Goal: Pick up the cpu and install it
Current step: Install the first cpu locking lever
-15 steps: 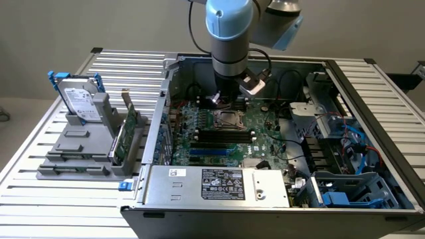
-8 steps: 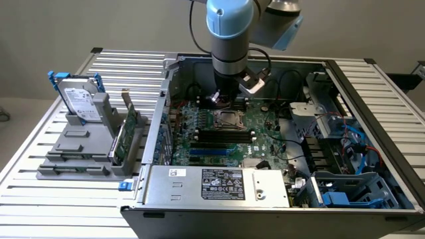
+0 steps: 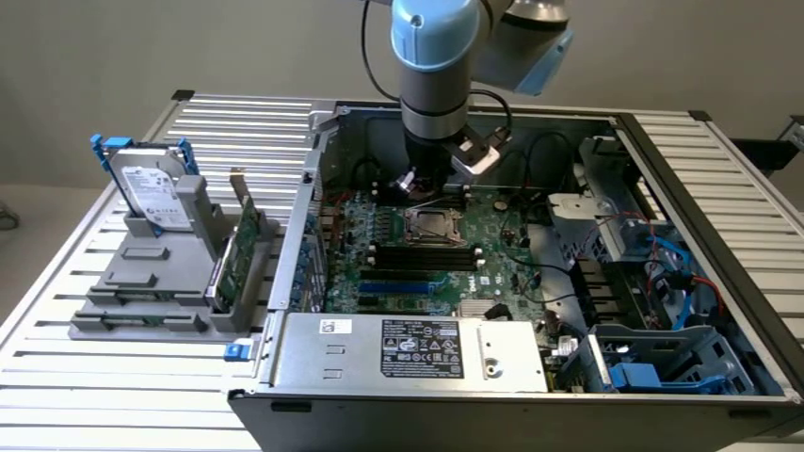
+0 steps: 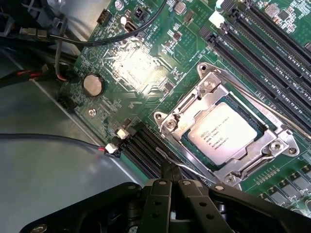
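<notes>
The cpu (image 4: 222, 137), its printed lines unreadable, sits in the socket (image 4: 228, 131); the gripper (image 4: 171, 175) is closed, empty.

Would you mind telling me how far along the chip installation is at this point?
Looks done: the cpu already sits flat inside the metal socket frame on the motherboard. In hand: nothing; the gripper is shut and empty, hanging just beside the socket. Left: the thin socket lever looks unlatched, though I cannot tell for certain.

Looking like a robotics lab: open computer case (image 3: 528, 377) lying on a slatted metal table (image 3: 113, 395), grey fixture (image 3: 164, 282) holding spare parts, robot arm (image 3: 436, 66) reaching in.
</notes>
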You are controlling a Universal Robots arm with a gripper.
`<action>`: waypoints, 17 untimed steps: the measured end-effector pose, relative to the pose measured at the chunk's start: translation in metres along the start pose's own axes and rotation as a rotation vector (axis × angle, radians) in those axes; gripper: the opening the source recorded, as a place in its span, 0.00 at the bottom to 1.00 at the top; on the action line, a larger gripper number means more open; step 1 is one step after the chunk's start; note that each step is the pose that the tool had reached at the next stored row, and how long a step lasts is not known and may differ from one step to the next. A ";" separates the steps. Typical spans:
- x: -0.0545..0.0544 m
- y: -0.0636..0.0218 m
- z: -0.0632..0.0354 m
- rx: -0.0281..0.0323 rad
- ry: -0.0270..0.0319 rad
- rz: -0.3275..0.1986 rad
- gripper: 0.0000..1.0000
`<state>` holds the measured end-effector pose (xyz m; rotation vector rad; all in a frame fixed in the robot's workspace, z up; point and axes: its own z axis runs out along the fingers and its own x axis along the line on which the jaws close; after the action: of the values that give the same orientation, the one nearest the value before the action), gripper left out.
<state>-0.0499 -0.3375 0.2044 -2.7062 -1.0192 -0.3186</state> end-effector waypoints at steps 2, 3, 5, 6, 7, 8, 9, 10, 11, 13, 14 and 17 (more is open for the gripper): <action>0.000 -0.0001 -0.0004 0.0061 -0.0078 0.003 0.11; 0.000 -0.0002 -0.0006 0.0111 -0.0135 0.005 0.11; 0.000 -0.0003 -0.0011 0.0210 -0.0250 0.010 0.11; 0.000 -0.0004 -0.0015 0.0258 -0.0310 0.012 0.11; 0.000 -0.0006 -0.0020 0.0301 -0.0359 0.014 0.11; 0.000 -0.0010 -0.0030 0.0332 -0.0396 0.016 0.11; 0.001 -0.0016 -0.0042 0.0357 -0.0425 0.017 0.11; 0.001 -0.0023 -0.0061 0.0376 -0.0445 0.018 0.11; 0.001 -0.0030 -0.0084 0.0388 -0.0457 0.018 0.11; 0.001 -0.0047 -0.0128 0.0414 -0.0479 0.019 0.11; 0.001 -0.0057 -0.0152 0.0427 -0.0495 0.020 0.11; -0.001 -0.0091 -0.0206 0.0469 -0.0544 0.022 0.11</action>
<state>-0.0589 -0.3373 0.2251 -2.6956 -0.9979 -0.2155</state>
